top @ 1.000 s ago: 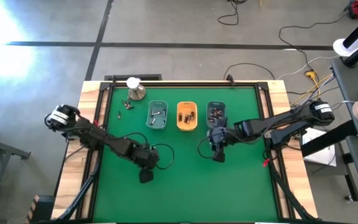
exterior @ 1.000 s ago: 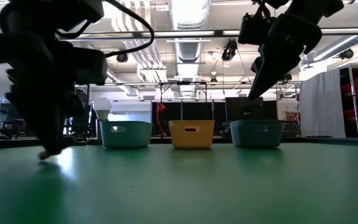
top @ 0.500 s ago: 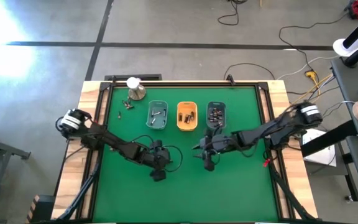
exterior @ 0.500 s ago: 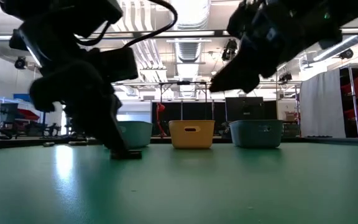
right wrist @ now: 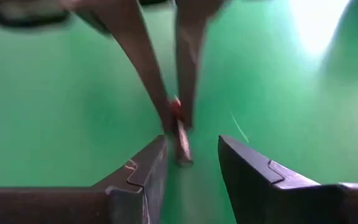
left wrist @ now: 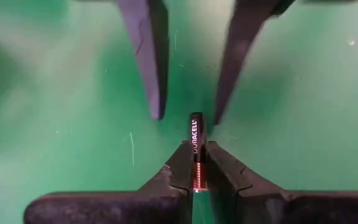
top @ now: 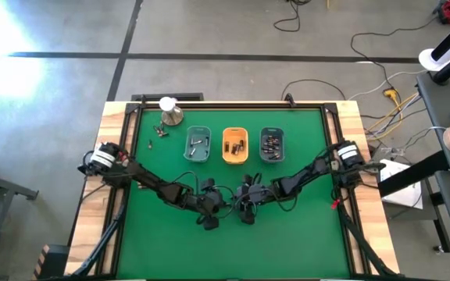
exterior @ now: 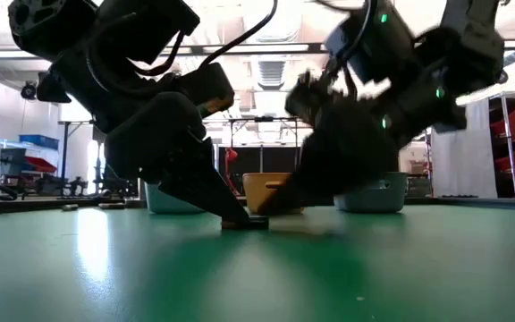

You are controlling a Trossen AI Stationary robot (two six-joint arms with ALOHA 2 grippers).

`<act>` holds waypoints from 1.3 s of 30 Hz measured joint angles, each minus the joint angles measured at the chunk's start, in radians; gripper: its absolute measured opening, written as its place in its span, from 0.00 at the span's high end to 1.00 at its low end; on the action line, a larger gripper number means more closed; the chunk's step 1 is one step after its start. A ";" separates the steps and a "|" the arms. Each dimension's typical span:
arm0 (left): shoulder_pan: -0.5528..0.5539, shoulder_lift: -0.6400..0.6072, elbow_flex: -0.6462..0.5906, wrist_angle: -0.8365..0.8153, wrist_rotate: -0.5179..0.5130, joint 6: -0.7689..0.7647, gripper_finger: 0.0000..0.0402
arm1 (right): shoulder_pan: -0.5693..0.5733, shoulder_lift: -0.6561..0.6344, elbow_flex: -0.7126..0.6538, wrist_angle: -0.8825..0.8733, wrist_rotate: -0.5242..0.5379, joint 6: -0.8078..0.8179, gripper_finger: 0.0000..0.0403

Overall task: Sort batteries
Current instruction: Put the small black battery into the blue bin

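Compared with half a second earlier, both arms are now meeting at the centre of the high view: the left gripper (top: pixel 207 212) is lying further right than before, and the right gripper (top: pixel 244 209) has swung left and downward, away from the trays. In the low view the two grippers, previously apart, are now converging on one spot on the green table (top: pixel 303 234), their tips nearly touching.

The left gripper is clamping a single battery (left wrist: pixel 195 149), dark with a coppery end and a printed brand name, which is protruding forward from between its closed fingers (left wrist: pixel 178 167). The right gripper's fingers (right wrist: pixel 143 171) are standing apart, with the battery's free end just ahead of the gap between them; whether they are touching the battery cannot be told. In the low view the battery (exterior: pixel 244 223) is sitting low, at or just above the table surface.

Counted items: two arms; three small trays in a row in the upper middle of the high view, namely one teal tray (top: pixel 198 155) at left, one orange tray (top: pixel 235 158) in the middle and one grey-blue tray (top: pixel 272 156) at right, each holding several batteries too small to count. One round metal dome (top: pixel 170 115) with a white ball is standing at the upper left of the table, with a few loose batteries (top: pixel 158 133) just below it.
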 joint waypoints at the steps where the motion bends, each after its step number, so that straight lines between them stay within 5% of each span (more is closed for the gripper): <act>1: -0.001 0.000 -0.001 0.004 -0.004 0.008 0.97 | 0.000 0.018 -0.001 0.007 0.002 0.000 0.66; 8: -0.001 -0.006 -0.003 0.002 -0.022 0.053 0.95 | 0.003 0.110 0.001 0.119 0.016 -0.008 0.71; 13: -0.002 -0.046 -0.006 -0.027 -0.136 0.050 0.88 | 0.009 0.159 -0.004 0.113 0.024 -0.115 0.79; 17: 0.002 -0.142 -0.008 -0.052 -0.237 0.097 0.82 | 0.012 0.204 -0.004 0.122 0.052 -0.137 0.87; 23: -0.005 -0.309 -0.008 -0.188 -0.241 0.155 0.73 | 0.011 0.218 -0.005 0.135 0.053 -0.114 0.97; 32: -0.050 -0.497 -0.094 -0.235 -0.243 0.069 0.69 | 0.042 0.088 -0.020 0.065 0.058 -0.162 0.91; 39: -0.160 -0.444 -0.149 -0.186 -0.288 -0.051 0.69 | 0.132 0.010 -0.023 0.017 0.041 -0.219 0.73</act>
